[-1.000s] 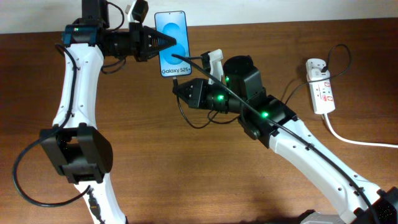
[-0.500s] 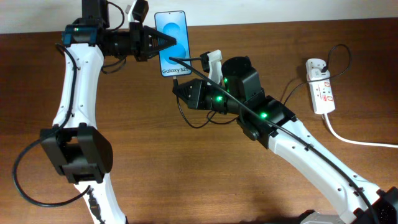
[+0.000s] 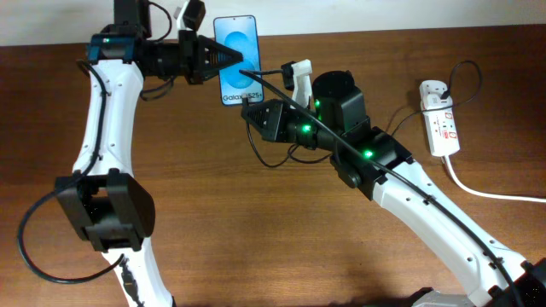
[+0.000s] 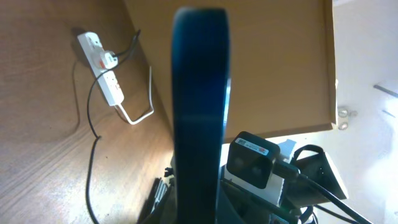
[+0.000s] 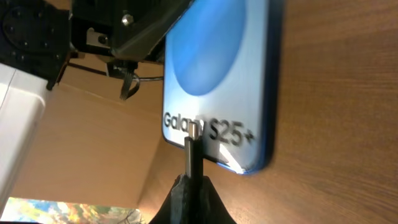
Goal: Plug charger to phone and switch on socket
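The left claw [image 3: 246, 61], reaching along the far edge of the surface [image 3: 213, 247], clamps the phone [image 3: 234, 38]; the right claw [image 5: 189, 186] pinches the charger [image 5: 193, 154], its tip at the phone's lower end.

Light fell evenly and fairly brightly in the overhead view. The brown table [image 3: 256, 247] showed only soft, faint shadows beside the arms. Green lights glowed on the right arm [image 3: 363, 156], and the phone [image 3: 236, 51] screen shone bright blue without glare. In the left wrist view the phone [image 4: 199, 93] stood edge-on near the lens, dark and blurred. The power strip [image 4: 102, 68] behind it was sharper, and the room past the table edge was washed out almost white. In the right wrist view the phone [image 5: 217, 74] lettering was slightly soft and the charger [image 5: 193, 149] tip fairly sharp. The right gripper [image 5: 188, 186] was a dark, unfocused mass at the bottom edge.
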`<action>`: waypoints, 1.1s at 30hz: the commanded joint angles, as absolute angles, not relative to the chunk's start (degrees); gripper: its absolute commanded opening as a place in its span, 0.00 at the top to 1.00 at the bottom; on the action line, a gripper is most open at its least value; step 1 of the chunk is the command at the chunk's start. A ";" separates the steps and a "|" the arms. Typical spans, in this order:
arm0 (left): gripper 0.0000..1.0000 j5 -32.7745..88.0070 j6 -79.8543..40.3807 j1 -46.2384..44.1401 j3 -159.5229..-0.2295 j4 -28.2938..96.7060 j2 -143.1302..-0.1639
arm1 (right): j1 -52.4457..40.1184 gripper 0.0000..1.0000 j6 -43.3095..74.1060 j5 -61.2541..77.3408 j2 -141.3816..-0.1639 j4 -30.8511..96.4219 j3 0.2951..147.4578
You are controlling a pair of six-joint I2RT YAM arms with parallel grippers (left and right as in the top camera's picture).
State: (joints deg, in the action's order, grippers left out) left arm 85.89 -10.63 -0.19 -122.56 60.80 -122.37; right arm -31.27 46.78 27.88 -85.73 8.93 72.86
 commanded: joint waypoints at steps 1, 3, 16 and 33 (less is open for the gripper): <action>1.00 90.17 -12.84 1.21 -122.96 59.55 -121.80 | -31.11 0.96 47.42 29.04 -85.43 8.32 73.30; 1.00 90.17 -15.64 1.30 -122.96 59.55 -121.80 | -31.14 0.96 47.44 30.28 -85.45 8.45 73.30; 1.00 90.19 -18.79 1.28 -122.96 56.95 -121.80 | -32.29 0.96 50.46 28.32 -85.67 10.48 73.30; 1.00 90.19 -18.39 -0.58 -122.96 49.50 -121.80 | -32.56 0.96 48.45 29.34 -85.67 10.15 73.30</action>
State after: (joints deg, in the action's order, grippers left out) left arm 87.48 -18.48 -0.84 -122.54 49.87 -122.37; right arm -32.27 50.17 28.56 -85.80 10.63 72.95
